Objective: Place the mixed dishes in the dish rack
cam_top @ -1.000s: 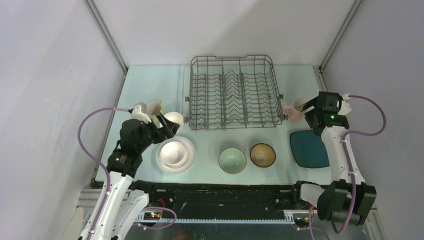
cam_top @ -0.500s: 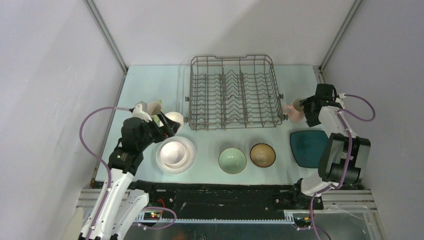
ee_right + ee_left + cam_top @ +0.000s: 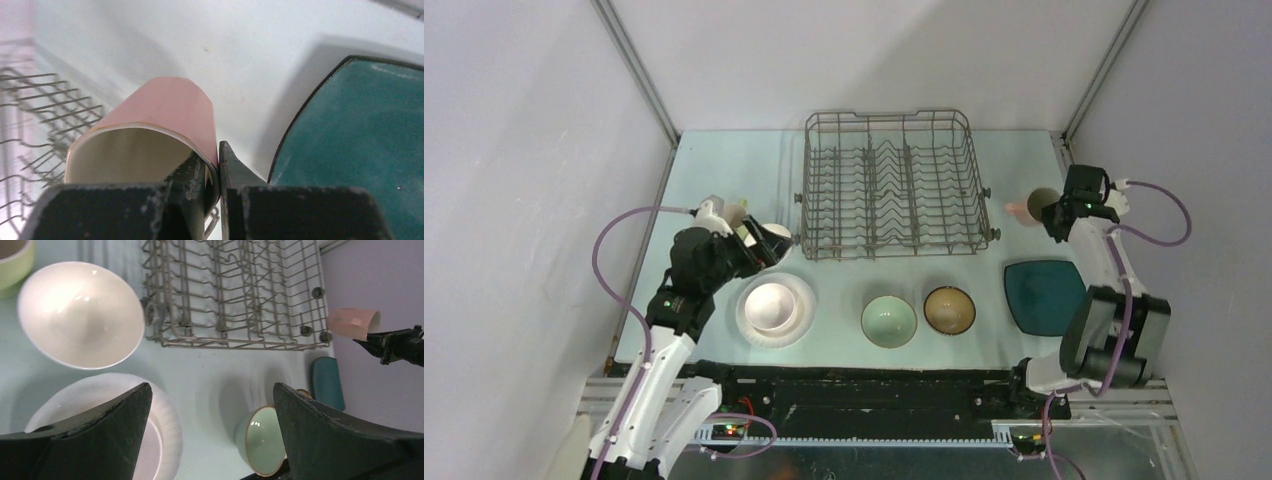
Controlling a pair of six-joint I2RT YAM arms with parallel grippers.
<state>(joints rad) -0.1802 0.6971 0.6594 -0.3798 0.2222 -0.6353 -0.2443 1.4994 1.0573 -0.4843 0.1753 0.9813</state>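
Note:
My right gripper (image 3: pixel 218 150) is shut on the pink mug (image 3: pixel 160 107), one finger inside its rim and one outside the wall. In the top view the mug (image 3: pixel 1022 208) hangs tilted to the right of the dish rack (image 3: pixel 889 190), with the right gripper (image 3: pixel 1052 212) on it. My left gripper (image 3: pixel 211 387) stands open and empty just short of the white bowl (image 3: pixel 80 315), above the round white plate (image 3: pixel 105 395). The pale pink bowl (image 3: pixel 769 303) sits on that plate (image 3: pixel 802 318). A yellow-green mug (image 3: pixel 15 260) stands beyond the white bowl.
A pale green bowl (image 3: pixel 889 320) and a brown bowl (image 3: pixel 949 309) stand in front of the rack. The dark teal plate (image 3: pixel 1044 296) lies at the right, below the held mug. Grey walls close in both sides of the table.
The right gripper's jaws closed on the pink mug's wall, and the mug shifted slightly back and right and tilted. The left gripper edged forward toward the white bowl, still open.

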